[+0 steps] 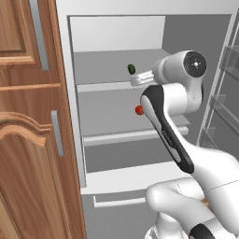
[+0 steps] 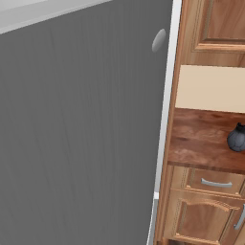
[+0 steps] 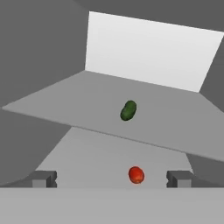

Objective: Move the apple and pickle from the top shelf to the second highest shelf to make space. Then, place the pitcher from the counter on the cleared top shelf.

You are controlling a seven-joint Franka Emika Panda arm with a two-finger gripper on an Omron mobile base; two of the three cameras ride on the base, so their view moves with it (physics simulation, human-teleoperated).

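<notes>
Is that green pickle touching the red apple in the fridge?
Apart. The hand view shows the pickle on the top shelf, the apple on the shelf below.

We find no text, label, brand, number or sign that can be read anywhere: the fridge, its door, the cabinets and the pitcher all show plain surfaces.

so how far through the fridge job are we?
Done: the apple sits on the second highest shelf. In hand: nothing gripped; the end effector is open, aimed into the fridge, with the pickle on the top shelf ahead of it, likely the next pick. Left: move the pickle down, then fetch the pitcher, which stands on the counter, and set it on the top shelf.
</notes>
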